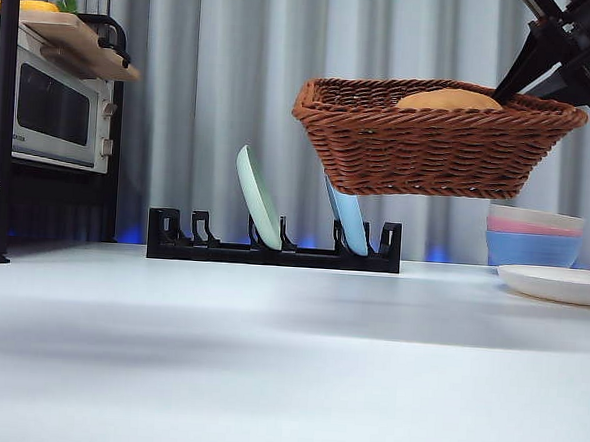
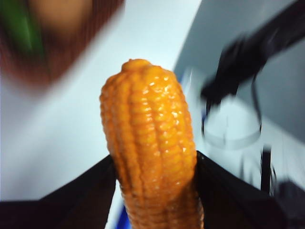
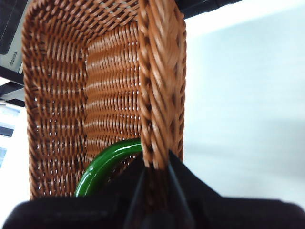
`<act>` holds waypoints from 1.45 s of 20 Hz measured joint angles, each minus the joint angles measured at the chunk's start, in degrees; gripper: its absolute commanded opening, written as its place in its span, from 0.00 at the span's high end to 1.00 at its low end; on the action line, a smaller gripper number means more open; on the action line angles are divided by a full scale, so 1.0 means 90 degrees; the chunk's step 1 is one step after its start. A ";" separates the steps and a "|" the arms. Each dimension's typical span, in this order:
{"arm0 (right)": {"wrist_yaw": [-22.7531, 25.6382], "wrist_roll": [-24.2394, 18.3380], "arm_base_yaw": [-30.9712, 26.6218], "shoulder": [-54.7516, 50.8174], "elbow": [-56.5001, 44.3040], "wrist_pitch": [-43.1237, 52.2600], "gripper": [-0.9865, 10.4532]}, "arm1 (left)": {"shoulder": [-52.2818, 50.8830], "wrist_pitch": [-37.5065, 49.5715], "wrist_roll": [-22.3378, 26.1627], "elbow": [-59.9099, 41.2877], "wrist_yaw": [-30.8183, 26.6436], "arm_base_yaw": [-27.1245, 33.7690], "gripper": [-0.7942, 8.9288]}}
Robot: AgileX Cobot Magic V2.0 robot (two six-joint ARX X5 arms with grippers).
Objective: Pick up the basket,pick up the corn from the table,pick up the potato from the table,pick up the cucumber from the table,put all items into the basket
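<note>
My right gripper (image 3: pixel 156 164) is shut on the braided rim of the reddish-brown wicker basket (image 3: pixel 109 86). In the front view it holds the basket (image 1: pixel 430 149) in the air at the upper right, well above the white table (image 1: pixel 266 360). The tan potato (image 1: pixel 448 98) shows over the rim. The green cucumber (image 3: pixel 102 164) lies inside the basket. My left gripper (image 2: pixel 155 167) is shut on the orange corn (image 2: pixel 147 157), which stands up between its jaws. The blurred basket (image 2: pixel 71 52) is beyond the corn. The left gripper is out of the front view.
A black dish rack (image 1: pixel 273 250) holds a green plate (image 1: pixel 258 197) and a blue plate (image 1: pixel 347 219) behind and below the basket. A microwave (image 1: pixel 46 111) stands on a shelf at the left. Stacked pastel bowls (image 1: pixel 535 236) and a white plate (image 1: pixel 562 284) are at the right.
</note>
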 measured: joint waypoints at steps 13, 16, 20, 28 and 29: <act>0.0036 -0.0107 0.1355 0.0000 0.0000 -0.0308 0.93 | 0.1736 0.2781 -0.1486 0.0610 -0.3565 -0.0017 0.93; 0.0355 -0.0121 0.1605 0.0000 0.0000 -0.0313 0.93 | 0.2467 0.2067 -0.1059 0.0911 -0.3988 -0.0017 0.93; 0.0481 -0.0121 0.1732 0.0000 0.0000 -0.0316 0.93 | 0.2742 0.1955 -0.0750 0.0971 -0.3985 -0.0063 0.89; 0.0505 -0.0121 0.1749 0.0000 0.0000 -0.0333 0.93 | 0.2764 0.1744 -0.0687 0.0974 -0.4240 -0.0063 0.30; 0.0563 -0.0121 0.1749 0.0000 0.0000 -0.0333 0.93 | 0.2764 0.1758 -0.0697 0.0974 -0.4238 -0.0063 0.30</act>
